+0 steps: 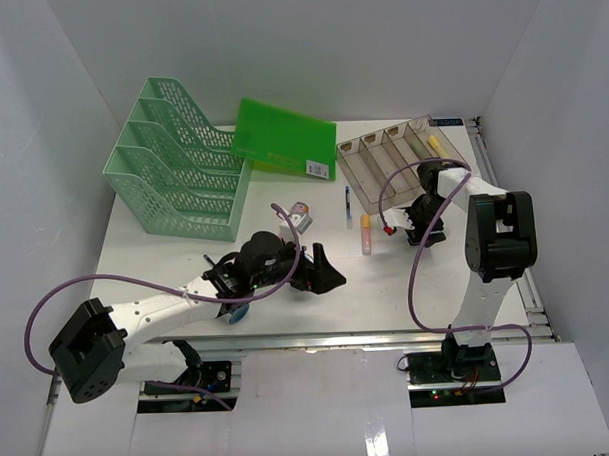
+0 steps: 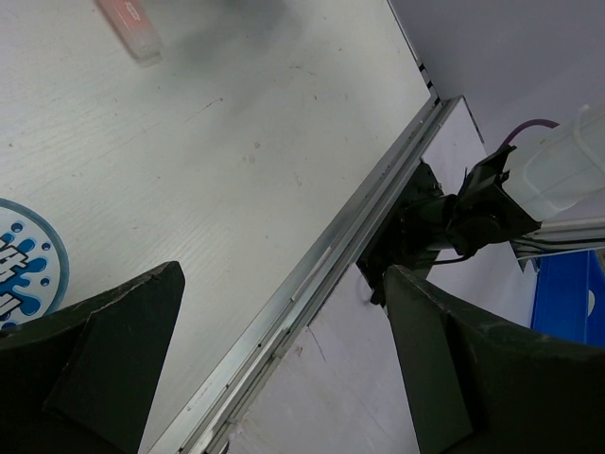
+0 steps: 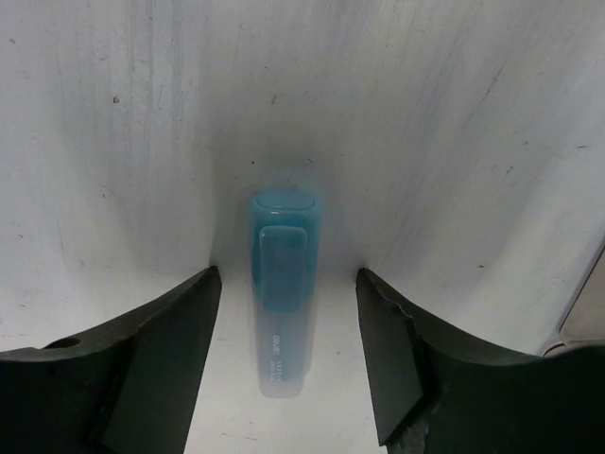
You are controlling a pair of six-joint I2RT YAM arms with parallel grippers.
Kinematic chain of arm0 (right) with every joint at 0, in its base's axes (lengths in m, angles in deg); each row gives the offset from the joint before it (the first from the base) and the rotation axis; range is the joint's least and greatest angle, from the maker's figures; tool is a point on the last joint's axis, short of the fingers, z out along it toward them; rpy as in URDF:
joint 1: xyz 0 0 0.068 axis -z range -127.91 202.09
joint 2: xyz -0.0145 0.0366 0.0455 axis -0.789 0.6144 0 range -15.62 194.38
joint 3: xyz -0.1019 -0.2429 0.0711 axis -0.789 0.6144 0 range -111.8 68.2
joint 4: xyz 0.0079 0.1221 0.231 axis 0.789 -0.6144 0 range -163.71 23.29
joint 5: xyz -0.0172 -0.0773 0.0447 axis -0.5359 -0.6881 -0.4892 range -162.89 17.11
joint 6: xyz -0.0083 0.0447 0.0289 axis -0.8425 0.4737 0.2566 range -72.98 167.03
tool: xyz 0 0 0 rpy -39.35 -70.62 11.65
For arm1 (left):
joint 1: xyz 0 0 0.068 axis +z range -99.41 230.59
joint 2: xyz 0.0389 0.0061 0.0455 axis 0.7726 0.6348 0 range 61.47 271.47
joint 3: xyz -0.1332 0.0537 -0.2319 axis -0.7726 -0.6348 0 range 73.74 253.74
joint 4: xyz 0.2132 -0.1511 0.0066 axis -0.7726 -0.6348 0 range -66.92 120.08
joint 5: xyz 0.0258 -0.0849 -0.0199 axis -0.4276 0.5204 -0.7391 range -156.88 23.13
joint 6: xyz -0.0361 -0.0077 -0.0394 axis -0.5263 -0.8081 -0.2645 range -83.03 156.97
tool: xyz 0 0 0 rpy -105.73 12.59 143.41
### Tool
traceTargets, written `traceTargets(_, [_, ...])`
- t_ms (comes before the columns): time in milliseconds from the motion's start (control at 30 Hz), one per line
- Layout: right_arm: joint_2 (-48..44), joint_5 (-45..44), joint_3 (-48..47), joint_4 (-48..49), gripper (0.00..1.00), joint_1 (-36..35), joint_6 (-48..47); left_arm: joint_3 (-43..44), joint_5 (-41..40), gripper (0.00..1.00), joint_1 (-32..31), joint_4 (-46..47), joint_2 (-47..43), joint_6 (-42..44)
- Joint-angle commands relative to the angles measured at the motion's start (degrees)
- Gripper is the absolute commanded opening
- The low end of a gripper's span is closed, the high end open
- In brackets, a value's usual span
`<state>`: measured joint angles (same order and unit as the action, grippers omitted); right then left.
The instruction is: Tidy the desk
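Desk (image 1: pixel 155 258) is big, white and flat, and it lies under both arms in the top view. A green mesh rack (image 1: pixel 177 162) stands at its back left, and a green folder (image 1: pixel 281 139) leans beside the rack. A clear tray (image 1: pixel 382 160) sits at the back right.

The left gripper (image 1: pixel 324 272) is near the front edge, with its fingers wide apart and nothing in them. The right gripper (image 3: pixel 288 274) points down just in front of the tray, and its fingers are apart too. A blue-capped pen (image 3: pixel 282 293) lies on the desk between them. It might be a highlighter, as the picture is fuzzy. Neither finger touches it. An orange marker (image 1: pixel 366 233) lies near that gripper, on its left.
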<state>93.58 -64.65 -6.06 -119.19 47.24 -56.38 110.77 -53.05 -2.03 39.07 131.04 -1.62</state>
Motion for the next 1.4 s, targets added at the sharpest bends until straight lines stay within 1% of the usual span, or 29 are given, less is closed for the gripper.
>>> traceTargets(0, [1.6,-1.6,-0.1,-0.9,0.62,-0.5,1.7,-0.4,-1.9,0.98,-0.1,-0.1,-3.4,0.4])
traceTargets(167, [1.2,-1.4,1.4,-1.8,0.46,-0.6,2.4,-0.6,-2.2,0.98,-0.1,-0.6,-4.6,0.2])
traceTargets(300, [-1.1,0.3,3.1,-1.6,0.29,-0.6,3.2,-0.9,-2.1,0.98,0.0,-0.2,-4.6,-0.3])
traceTargets(400, [-3.7,3.4,3.3,-2.4,0.20,-0.6,4.4,-0.9,-2.0,0.98,0.0,0.1,-4.5,-0.9])
traceTargets(500, [-6.1,8.2,1.7,-4.6,0.14,-0.5,6.9,-0.9,-1.9,0.98,0.0,0.1,-4.6,-1.1])
traceTargets(567, [-8.2,13.9,-2.4,-4.1,0.09,-0.1,14.9,-0.7,-2.1,0.98,-0.1,-0.1,-4.8,-1.3])
traceTargets(633, [-9.2,17.2,-6.3,-2.4,0.08,0.6,21.1,-0.7,-2.2,0.98,0.0,-0.2,-4.9,-1.5])
traceTargets(667, [-10.0,17.9,-7.0,-1.3,0.08,1.1,26.1,-0.7,-2.2,0.98,-0.1,-0.2,-4.7,-1.5])
traceTargets(767, [-13.3,19.4,-6.5,12.7,0.08,2.7,40.2,-0.7,-2.1,0.98,-0.1,-0.1,-4.4,-1.6])
traceTargets(800, [-14.2,18.5,-5.6,16.9,0.08,3.0,46.3,-0.7,-2.1,0.98,0.0,-0.1,-4.2,-1.6])
traceTargets(833, [-14.9,17.3,-4.5,21.4,0.08,3.3,49.7,-0.6,-2.1,0.98,-0.1,-0.1,-4.1,-1.6])
traceTargets(933, [-15.2,8.4,-2.0,36.4,0.08,3.7,61.8,-0.1,-2.1,0.98,0.0,0.1,-3.0,-1.6])
traceTargets(1000, [-13.8,4.1,-2.4,42.7,0.09,4.1,67.8,0.6,-1.9,0.98,0.0,0.1,-1.9,-1.6])
traceTargets(1033, [-12.6,1.5,-2.9,44.5,0.09,4.1,69.4,0.9,-1.8,0.98,0.0,0.1,-1.6,-1.5])
traceTargets(1133, [-8.9,-2.6,-4.0,51.7,0.09,4.1,72.2,1.9,-1.5,0.98,0.0,0.1,0.2,-1.3])
traceTargets(1200, [-5.6,-4.5,-6.4,56.6,0.09,5.8,72.4,2.6,-1.4,0.98,-0.1,0.0,1.4,-1.0])
traceTargets(1267, [-3.8,-7.2,-9.0,58.0,0.08,5.9,72.7,3.0,-1.4,0.98,0.0,-0.1,2.1,-0.8])
traceTargets(1367, [2.0,-10.1,-14.5,58.4,0.08,6.6,73.2,3.9,-1.5,0.98,-0.1,-0.1,3.7,-0.4])
